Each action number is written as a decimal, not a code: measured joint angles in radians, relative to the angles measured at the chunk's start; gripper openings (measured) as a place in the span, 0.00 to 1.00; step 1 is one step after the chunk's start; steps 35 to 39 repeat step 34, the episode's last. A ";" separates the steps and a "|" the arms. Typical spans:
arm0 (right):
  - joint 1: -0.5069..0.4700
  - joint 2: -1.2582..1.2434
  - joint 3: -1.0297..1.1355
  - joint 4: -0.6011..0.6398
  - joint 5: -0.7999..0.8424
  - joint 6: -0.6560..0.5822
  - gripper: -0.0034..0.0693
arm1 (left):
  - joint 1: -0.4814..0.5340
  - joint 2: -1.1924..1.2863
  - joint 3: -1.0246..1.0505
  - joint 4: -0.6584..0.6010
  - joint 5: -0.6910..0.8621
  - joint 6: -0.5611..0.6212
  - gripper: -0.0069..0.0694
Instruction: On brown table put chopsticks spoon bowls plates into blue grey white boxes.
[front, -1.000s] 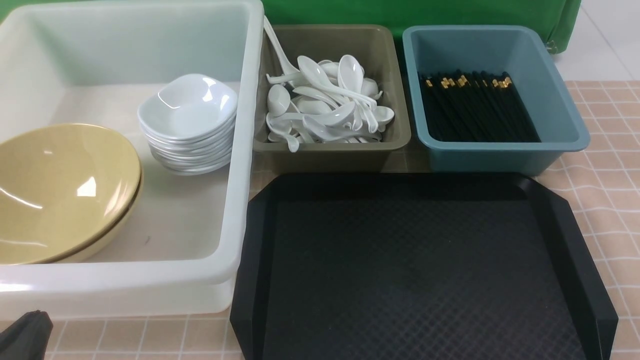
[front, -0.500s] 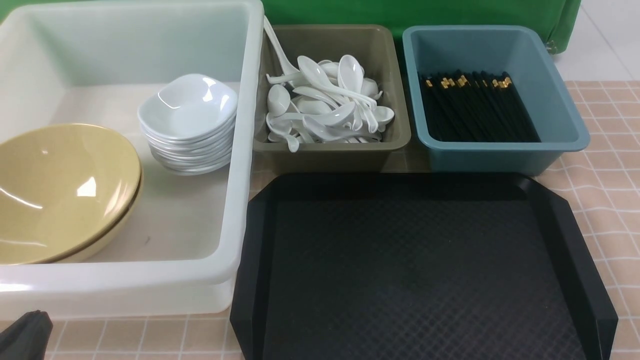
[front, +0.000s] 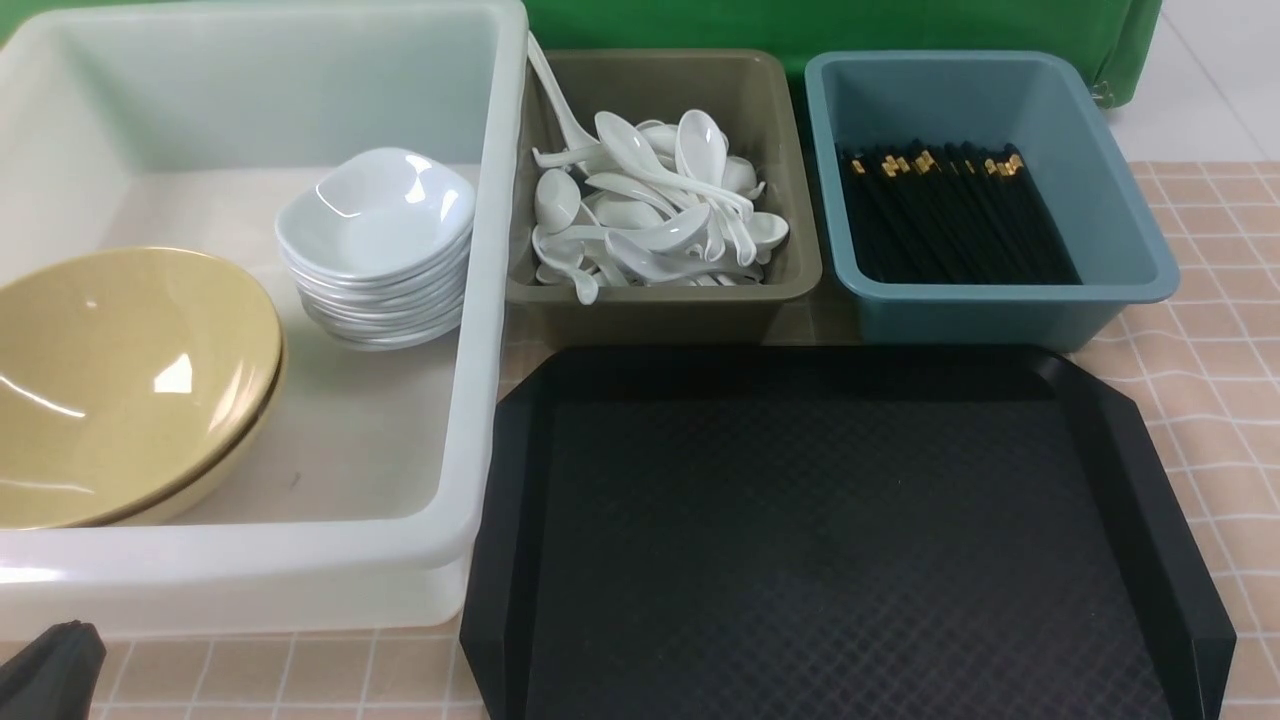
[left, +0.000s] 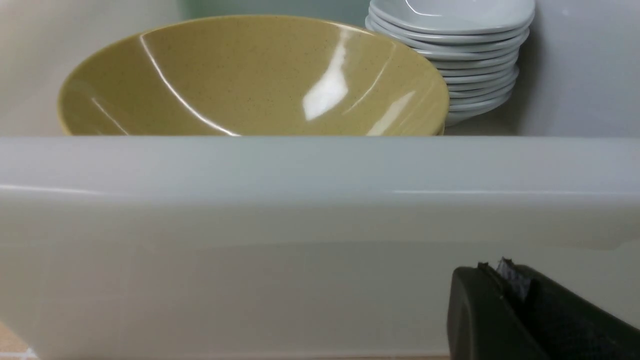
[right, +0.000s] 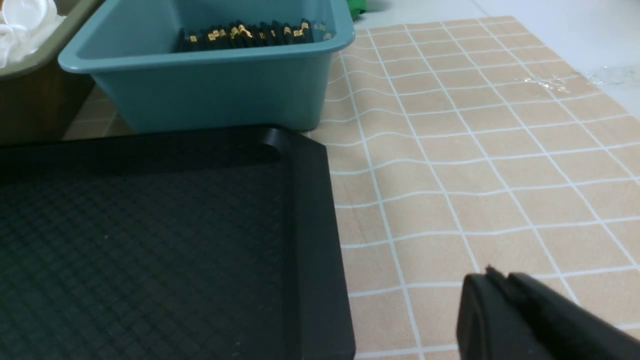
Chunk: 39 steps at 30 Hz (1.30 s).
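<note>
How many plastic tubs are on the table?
3, in a row: the big white tub on the left, the olive-grey tub in the middle, the blue tub on the right. The black tray is not counted.

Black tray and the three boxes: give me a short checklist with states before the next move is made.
1. Black tray holds no tableware: ok.
2. Yellow bowls and white dishes sit in the white box: ok.
3. Spoons in the grey box: ok.
4. Chopsticks in the blue box: ok.
5. Left end effector shut, empty: ok.
6. Right end effector shut, holds nothing: ok.
</note>
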<state>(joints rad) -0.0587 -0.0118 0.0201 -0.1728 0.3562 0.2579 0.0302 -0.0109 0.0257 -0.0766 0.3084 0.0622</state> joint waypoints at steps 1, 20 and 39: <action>0.000 0.000 0.000 0.000 0.000 0.000 0.15 | 0.000 0.000 0.000 0.000 0.000 0.000 0.09; 0.000 0.000 0.000 0.000 0.000 0.000 0.18 | 0.000 0.000 0.000 0.000 0.000 0.000 0.09; 0.000 0.000 0.000 0.000 -0.001 0.000 0.20 | 0.000 0.000 0.000 0.000 0.000 0.000 0.09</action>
